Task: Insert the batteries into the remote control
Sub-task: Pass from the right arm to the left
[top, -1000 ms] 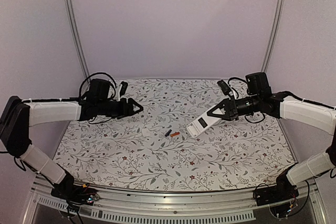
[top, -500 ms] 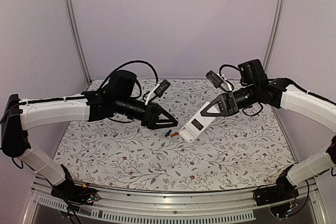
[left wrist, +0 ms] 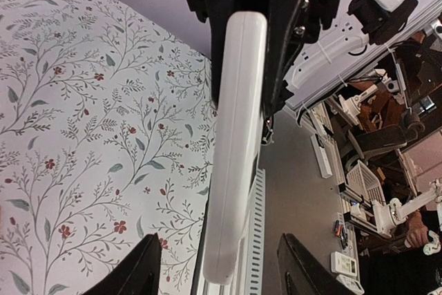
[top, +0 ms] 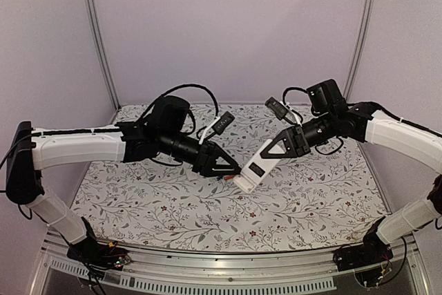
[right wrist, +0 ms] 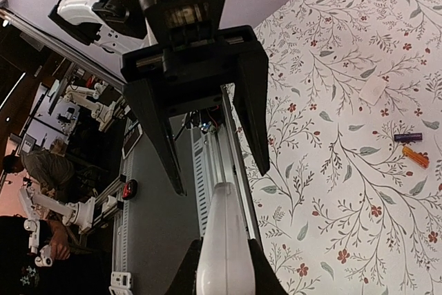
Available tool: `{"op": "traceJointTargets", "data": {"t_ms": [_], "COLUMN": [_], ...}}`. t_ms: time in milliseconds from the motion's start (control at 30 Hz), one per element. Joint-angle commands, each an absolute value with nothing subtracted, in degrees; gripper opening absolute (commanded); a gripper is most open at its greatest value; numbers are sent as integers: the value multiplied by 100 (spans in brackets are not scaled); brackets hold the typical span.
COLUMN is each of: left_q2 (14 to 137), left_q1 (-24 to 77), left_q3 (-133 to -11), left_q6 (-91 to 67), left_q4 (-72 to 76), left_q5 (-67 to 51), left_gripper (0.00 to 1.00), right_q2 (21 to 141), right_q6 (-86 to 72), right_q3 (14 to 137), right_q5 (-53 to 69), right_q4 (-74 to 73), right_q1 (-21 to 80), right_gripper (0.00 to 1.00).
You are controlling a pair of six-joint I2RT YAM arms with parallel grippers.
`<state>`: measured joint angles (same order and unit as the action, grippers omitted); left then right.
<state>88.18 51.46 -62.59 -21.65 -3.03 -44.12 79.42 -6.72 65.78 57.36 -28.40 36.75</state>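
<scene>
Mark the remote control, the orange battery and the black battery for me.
remote control (top: pixel 257 166): top view, middle of its body.
orange battery (right wrist: pixel 416 157): right wrist view, middle of the cylinder.
black battery (right wrist: pixel 407 137): right wrist view, middle of the cylinder.

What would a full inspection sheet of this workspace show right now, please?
surface: floral cloth, lying flat.
job's things: remote held tilted above the cloth; dark battery and orange battery side by side on the cloth, not loaded.
clutter: small white cover on the cloth, apart from the batteries.
grippers: right gripper shut on the remote; left gripper open, fingers spread at the remote's free end, no grip seen.
cables: black loops over the left wrist and the right wrist, off the cloth.
surroundings: lilac walls, metal posts; a person beyond the table.
</scene>
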Motion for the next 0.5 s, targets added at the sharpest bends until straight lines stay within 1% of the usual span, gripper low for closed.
{"op": "traceJointTargets", "data": {"t_ms": [0, 233, 467], "left_q2": [8593, 8649, 8584], "left_q1": [5046, 5032, 5036], "left_q3": [-5795, -5442, -5117], "left_q6": [-2752, -3441, -4242], "left_q4": [846, 2113, 3867], "left_q5": [-4098, -4248, -4211], "left_gripper": [59, 56, 53], "right_q2": [7525, 7130, 6940], "right_q6": [-1445, -2575, -3500], "right_q3": [6220, 5757, 5283], "right_q5": [5408, 4876, 4745], "right_q4": [-1536, 100, 1754], "right_q1": [3685, 3679, 3676], "right_gripper": [0, 0, 0]}}
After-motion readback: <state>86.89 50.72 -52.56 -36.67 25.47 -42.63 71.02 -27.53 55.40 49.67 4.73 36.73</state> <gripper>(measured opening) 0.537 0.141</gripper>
